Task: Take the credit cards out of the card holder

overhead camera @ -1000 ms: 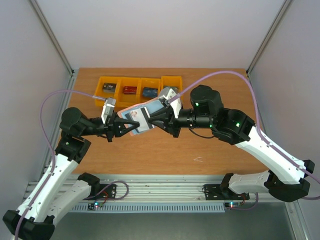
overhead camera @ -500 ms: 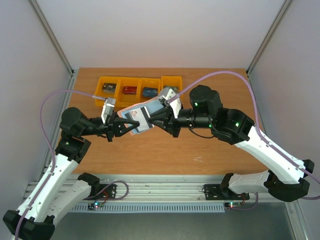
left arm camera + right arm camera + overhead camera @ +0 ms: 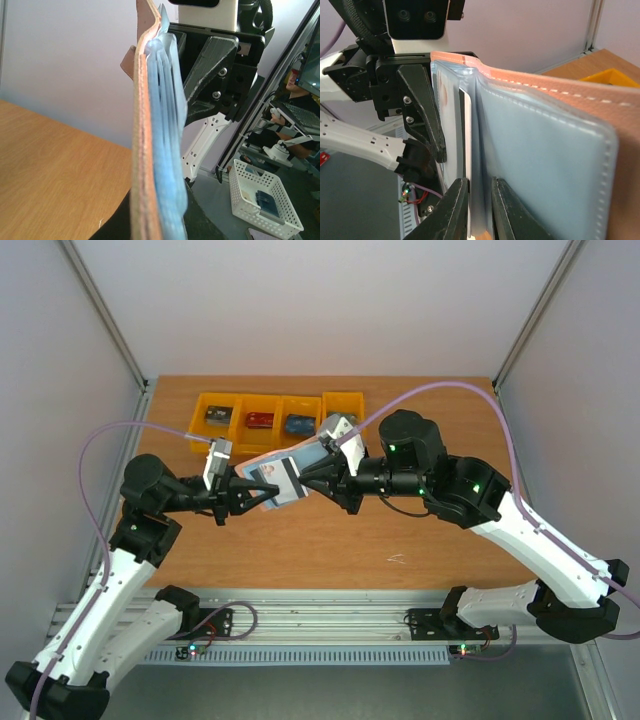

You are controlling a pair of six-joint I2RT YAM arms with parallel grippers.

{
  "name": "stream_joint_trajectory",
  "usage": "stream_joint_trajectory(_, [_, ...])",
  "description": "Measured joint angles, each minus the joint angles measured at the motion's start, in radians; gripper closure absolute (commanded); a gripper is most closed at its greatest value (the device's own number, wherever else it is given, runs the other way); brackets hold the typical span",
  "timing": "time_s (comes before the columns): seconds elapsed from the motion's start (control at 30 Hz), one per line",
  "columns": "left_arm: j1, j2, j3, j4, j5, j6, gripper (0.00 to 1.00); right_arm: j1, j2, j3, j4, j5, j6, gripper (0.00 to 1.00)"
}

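Two grippers meet mid-frame: the left gripper (image 3: 250, 493) clamps the card holder (image 3: 300, 456) aloft, while the right gripper (image 3: 479, 200) pinches a credit card (image 3: 465, 140) by its edge. Best pull straight along the pocket, holder braced firm.

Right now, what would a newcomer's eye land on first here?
The card holder hangs in mid-air over the table, gripped from one side by the left gripper and pinched at its blue-grey inside by the right gripper. Behind it, a row of orange bins sits at the table's far left.
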Motion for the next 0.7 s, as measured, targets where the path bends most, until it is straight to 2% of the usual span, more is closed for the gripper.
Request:
stream_joint_trajectory(0.37, [0.002, -0.005, 0.000, -0.051, -0.001, 0.061, 1.00, -0.001, 0.033, 0.024, -0.017, -0.012, 0.010, 0.90])
stream_joint_trajectory(0.53, [0.003, -0.005, 0.000, -0.053, -0.002, 0.069, 1.00, -0.001, 0.055, 0.045, -0.021, -0.029, 0.013, 0.88])
stream_joint_trajectory(0.7, [0.008, -0.007, 0.000, -0.060, -0.004, 0.070, 1.00, -0.006, 0.079, 0.063, -0.018, -0.070, 0.016, 0.99])
